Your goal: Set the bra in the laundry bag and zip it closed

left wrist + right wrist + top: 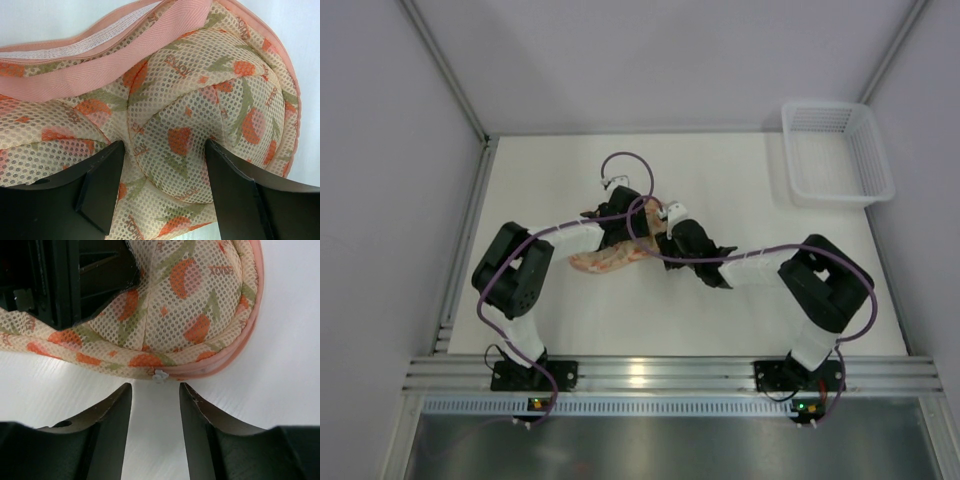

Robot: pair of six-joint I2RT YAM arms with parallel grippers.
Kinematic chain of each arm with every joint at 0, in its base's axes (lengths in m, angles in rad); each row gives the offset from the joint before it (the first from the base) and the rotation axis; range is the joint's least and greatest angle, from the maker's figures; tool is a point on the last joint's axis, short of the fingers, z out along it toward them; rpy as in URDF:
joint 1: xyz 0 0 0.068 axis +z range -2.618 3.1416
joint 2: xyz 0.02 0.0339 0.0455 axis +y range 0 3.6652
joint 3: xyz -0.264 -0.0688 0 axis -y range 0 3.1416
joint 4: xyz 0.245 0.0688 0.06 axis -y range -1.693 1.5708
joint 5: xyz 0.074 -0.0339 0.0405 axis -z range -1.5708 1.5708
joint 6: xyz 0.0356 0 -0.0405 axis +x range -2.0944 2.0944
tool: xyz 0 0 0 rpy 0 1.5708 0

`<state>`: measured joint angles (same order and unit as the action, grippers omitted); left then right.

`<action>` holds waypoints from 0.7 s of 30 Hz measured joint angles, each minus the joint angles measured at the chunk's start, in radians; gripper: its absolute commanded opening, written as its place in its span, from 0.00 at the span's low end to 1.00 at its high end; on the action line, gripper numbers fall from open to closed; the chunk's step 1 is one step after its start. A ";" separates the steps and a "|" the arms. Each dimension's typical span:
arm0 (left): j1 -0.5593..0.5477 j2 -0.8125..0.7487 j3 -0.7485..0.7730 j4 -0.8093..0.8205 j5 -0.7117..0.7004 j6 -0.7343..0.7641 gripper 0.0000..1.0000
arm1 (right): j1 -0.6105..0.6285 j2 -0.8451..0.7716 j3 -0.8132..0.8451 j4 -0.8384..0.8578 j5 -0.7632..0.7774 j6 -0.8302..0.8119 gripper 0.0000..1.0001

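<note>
The laundry bag (608, 260), an orange-pink patterned mesh pouch with a pink rim, lies mid-table between both arms. In the left wrist view its rounded dome (200, 90) fills the gap between my left gripper's (164, 150) widely spread fingers, which sit over it without squeezing it. In the right wrist view the bag (200, 305) lies just beyond my right gripper (155, 390), which is open with bare table between its fingers. The small white zipper pull (160, 376) sits at the bag's near edge, just past the fingertips and untouched. The bra does not show.
A white mesh basket (835, 150) stands at the back right corner of the table. A pink strap (125, 55) crosses the bag's top. My left arm's black gripper body (75, 280) rests on the bag's middle. Purple cables loop above the bag.
</note>
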<state>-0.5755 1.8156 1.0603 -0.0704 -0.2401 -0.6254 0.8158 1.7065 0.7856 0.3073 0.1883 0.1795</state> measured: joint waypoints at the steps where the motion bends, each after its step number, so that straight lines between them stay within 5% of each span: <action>1: 0.000 0.000 0.000 0.000 0.000 0.000 0.71 | 0.000 0.012 0.010 0.000 0.002 -0.001 0.40; 8: 0.000 0.000 -0.006 0.010 0.003 0.000 0.71 | 0.000 0.064 0.035 0.013 0.037 0.000 0.32; 16: 0.003 -0.002 -0.014 0.024 0.003 0.000 0.71 | 0.000 0.101 0.045 0.061 0.046 -0.001 0.00; 21: 0.004 -0.005 -0.019 0.026 -0.003 0.007 0.71 | -0.031 0.094 -0.027 0.181 -0.016 0.027 0.00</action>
<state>-0.5716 1.8107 1.0412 -0.0441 -0.2436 -0.6182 0.7853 1.8008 0.7582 0.4885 0.1722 0.2070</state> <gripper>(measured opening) 0.709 0.010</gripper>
